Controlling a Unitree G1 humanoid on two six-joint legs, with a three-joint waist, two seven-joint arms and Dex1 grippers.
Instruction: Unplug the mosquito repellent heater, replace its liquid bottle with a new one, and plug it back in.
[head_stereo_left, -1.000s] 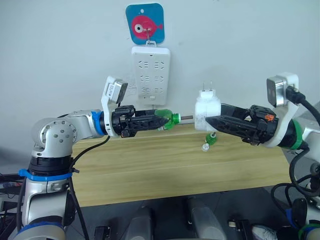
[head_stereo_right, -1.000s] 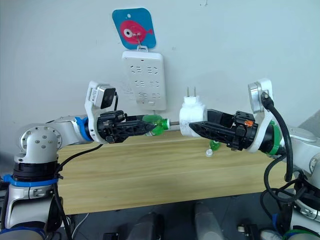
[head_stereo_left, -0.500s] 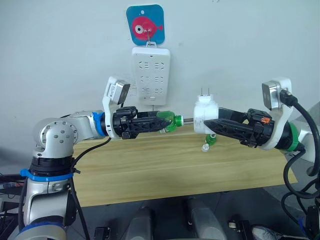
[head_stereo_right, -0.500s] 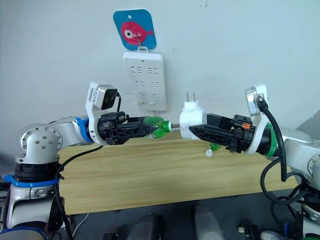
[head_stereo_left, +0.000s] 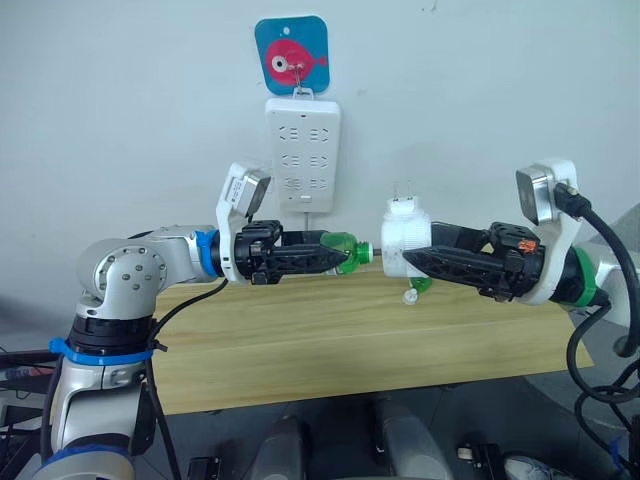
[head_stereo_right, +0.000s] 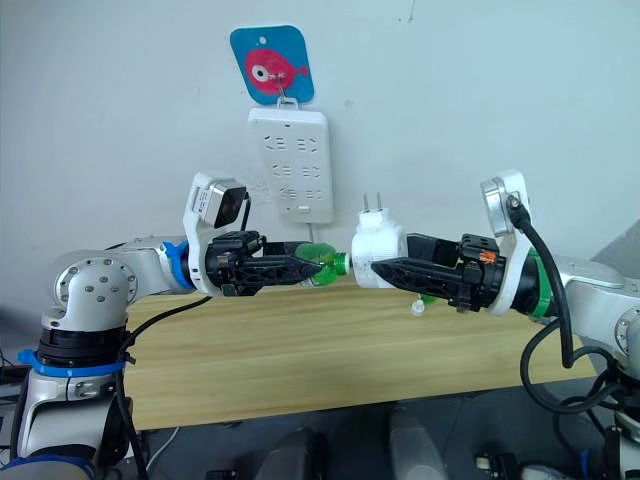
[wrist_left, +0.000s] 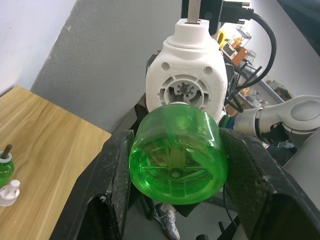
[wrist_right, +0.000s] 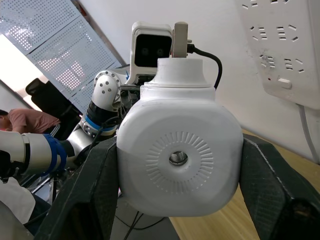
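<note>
Left gripper (head_stereo_left: 335, 260): jaws clenched on green liquid bottle (head_stereo_left: 350, 251)
Right gripper (head_stereo_left: 420, 262): jaws grasping mosquito repellent heater (head_stereo_left: 405, 236)
Bottle neck: at heater's socket

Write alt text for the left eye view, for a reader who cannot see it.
Two robot arms meet above a wooden table: the left hand holds a green bottle up to the white heater gripped by the right hand. A white power strip hangs on the wall behind, under a blue fish hook. Another small green bottle lies on the table.
</note>
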